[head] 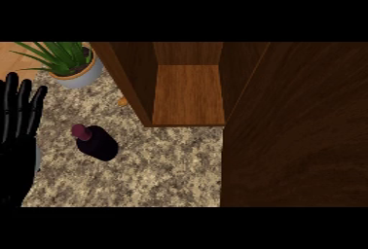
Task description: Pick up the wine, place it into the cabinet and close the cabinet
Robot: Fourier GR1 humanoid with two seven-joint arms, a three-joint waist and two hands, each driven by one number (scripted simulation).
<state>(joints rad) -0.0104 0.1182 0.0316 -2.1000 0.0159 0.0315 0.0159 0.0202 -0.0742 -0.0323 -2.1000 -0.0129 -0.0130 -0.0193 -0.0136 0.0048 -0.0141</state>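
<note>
Left hand (16, 151): at the left edge, fingers (26, 104) straight, spread apart, pointing up, holding nothing.
Plant (68, 61): green leaves, white pot, far left on the counter (144, 170).
Wine (97, 142): dark bottle standing on the counter, near the hand but apart from it, in front of the cabinet and outside it.
Cabinet (188, 95): open, wooden shelf showing.

On the speckled granite counter (158, 170) a dark wine bottle (99, 144) is seen at the left, a potted plant (72, 68) behind it, and an open wooden cabinet (188, 97) beside these.
</note>
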